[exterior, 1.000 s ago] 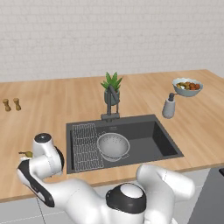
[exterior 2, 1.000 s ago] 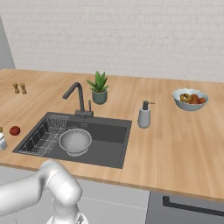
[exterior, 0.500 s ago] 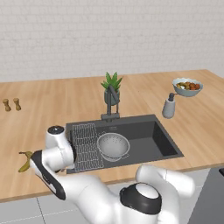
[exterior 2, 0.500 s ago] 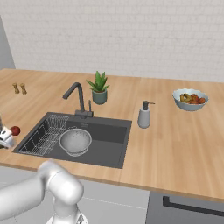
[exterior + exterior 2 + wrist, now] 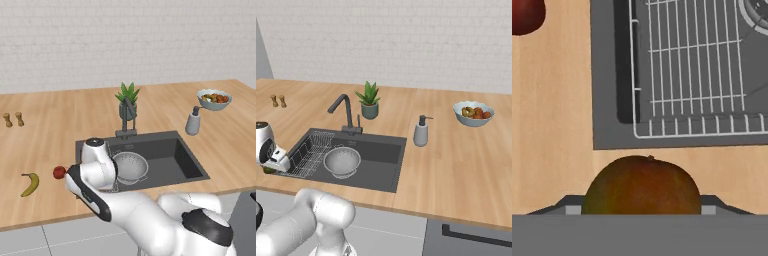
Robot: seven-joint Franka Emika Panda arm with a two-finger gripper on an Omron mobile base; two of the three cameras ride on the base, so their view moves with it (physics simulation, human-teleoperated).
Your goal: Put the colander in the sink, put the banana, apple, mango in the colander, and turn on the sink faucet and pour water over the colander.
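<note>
My gripper [image 5: 641, 208] is shut on the mango [image 5: 641, 186], a green and orange-red oval, just above the wooden counter at the left rim of the sink [image 5: 607, 130]. In the left base view my hand [image 5: 95, 167] hangs over that rim. The red apple [image 5: 59, 172] [image 5: 524, 15] and the yellow banana [image 5: 30, 183] lie on the counter to its left. Inside the sink [image 5: 185, 160] the silver perforated colander [image 5: 130, 167] [image 5: 342, 160] stands upright, empty. The dark faucet [image 5: 128, 115] [image 5: 342, 110] stands behind the basin; no water runs.
A flat wire rack [image 5: 311, 152] [image 5: 697, 65] lies in the sink's left part beside the colander. Behind the sink stand a potted plant [image 5: 128, 97], a soap dispenser [image 5: 192, 122] and a fruit bowl [image 5: 214, 99]. Two small shakers [image 5: 13, 119] stand far left.
My hand has swung right along the counter to the sink's left rim, carrying the mango. The apple and banana it covered now show on the counter.
</note>
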